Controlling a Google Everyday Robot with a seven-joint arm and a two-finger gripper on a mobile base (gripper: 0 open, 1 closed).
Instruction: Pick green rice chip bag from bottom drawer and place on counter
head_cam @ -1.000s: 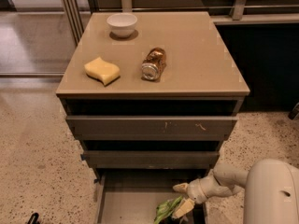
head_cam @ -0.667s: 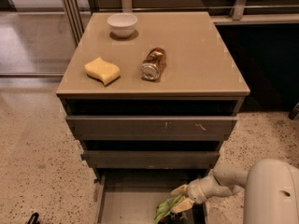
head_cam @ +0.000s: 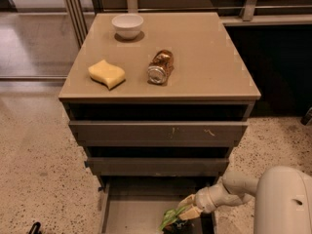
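Note:
The bottom drawer (head_cam: 136, 213) is pulled open at the foot of the grey cabinet, and its grey floor shows. The green rice chip bag (head_cam: 170, 217) lies at the drawer's right side near the bottom edge of the view, only partly visible. My gripper (head_cam: 184, 213) reaches in from the right, its cream fingers right at the bag and touching it. The tan counter (head_cam: 195, 48) forms the cabinet's top.
On the counter lie a white bowl (head_cam: 127, 25) at the back left, a yellow sponge (head_cam: 107, 74) at the front left and a shiny brown can (head_cam: 161, 67) on its side in the middle. Two grey drawers (head_cam: 158, 130) sit above the open one. Speckled floor surrounds the cabinet.
My gripper has shifted slightly left and down onto the green bag in the drawer. The things on the counter have not moved.

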